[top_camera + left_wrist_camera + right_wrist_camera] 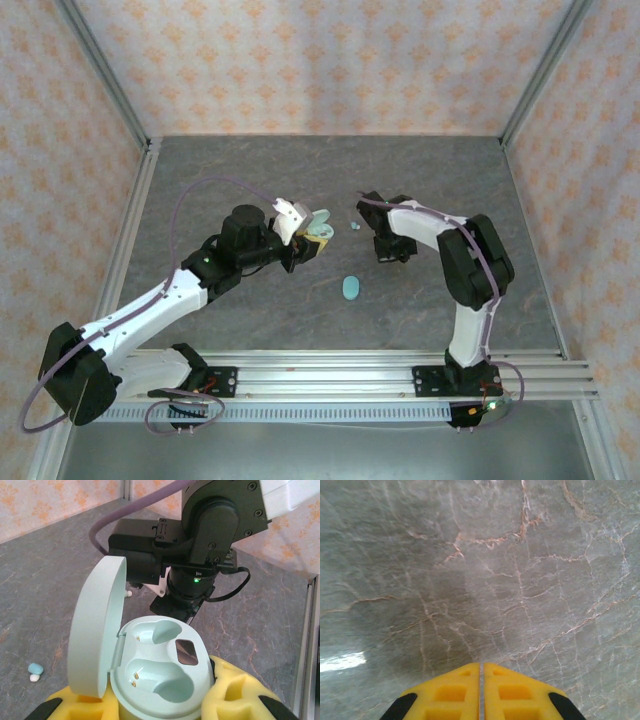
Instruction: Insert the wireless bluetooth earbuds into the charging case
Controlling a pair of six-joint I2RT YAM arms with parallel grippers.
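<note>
Now | left hand clasps open charging case | right hand closed, facing table

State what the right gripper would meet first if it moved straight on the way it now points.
Most likely the bare table. The right gripper, jaws shut, points down at its grey marbled surface with nothing in between; how far off it lies is unclear.

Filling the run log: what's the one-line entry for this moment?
left gripper: shut on open charging case | sockets: both empty | right gripper: shut, empty | earbuds: on table
</note>
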